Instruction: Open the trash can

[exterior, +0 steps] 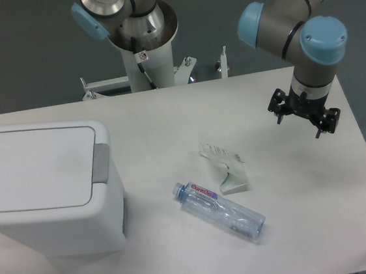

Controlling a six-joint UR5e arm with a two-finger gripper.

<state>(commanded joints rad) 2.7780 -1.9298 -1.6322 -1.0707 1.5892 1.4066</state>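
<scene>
The trash can [48,190] is a large boxy white bin at the left of the table. Its flat white lid [35,167] lies shut. A grey rectangular push-button [100,163] sits on the rim at the lid's right edge. My gripper [301,119] hangs over the right side of the table, far to the right of the bin. Its black fingers [278,109] are spread apart and hold nothing.
A clear plastic water bottle [220,212] lies on its side in the middle of the table. A crumpled white wrapper [227,169] lies just behind it. The arm's base [142,43] stands at the table's back edge.
</scene>
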